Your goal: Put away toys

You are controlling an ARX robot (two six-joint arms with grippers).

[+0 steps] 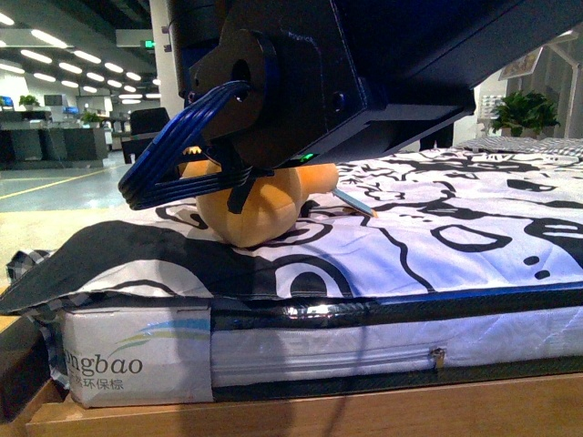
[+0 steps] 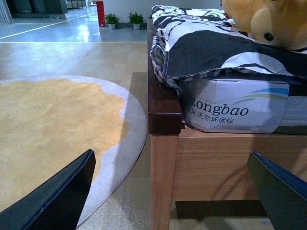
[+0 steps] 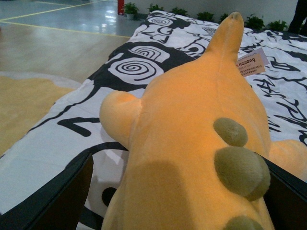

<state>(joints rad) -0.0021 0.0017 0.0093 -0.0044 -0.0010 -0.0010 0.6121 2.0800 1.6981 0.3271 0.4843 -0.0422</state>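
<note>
The orange-yellow plush toy (image 3: 192,143) lies on the black-and-white patterned bed cover (image 3: 144,57). It has brown spikes (image 3: 240,170) along its back and a paper tag (image 3: 252,62). My right gripper (image 3: 177,191) is open, its dark fingers (image 3: 48,201) on either side of the toy's body. In the front view the toy (image 1: 255,214) is partly hidden behind my right arm (image 1: 301,82). My left gripper (image 2: 177,191) is open and empty, low beside the bed's corner. From there the toy (image 2: 268,21) shows up on the bed.
The mattress (image 1: 137,360) lies on a wooden bed frame (image 2: 163,158) with a dark corner post (image 2: 163,110). A round yellow rug (image 2: 48,124) lies on the floor beside the bed. Potted plants (image 2: 112,19) stand far off.
</note>
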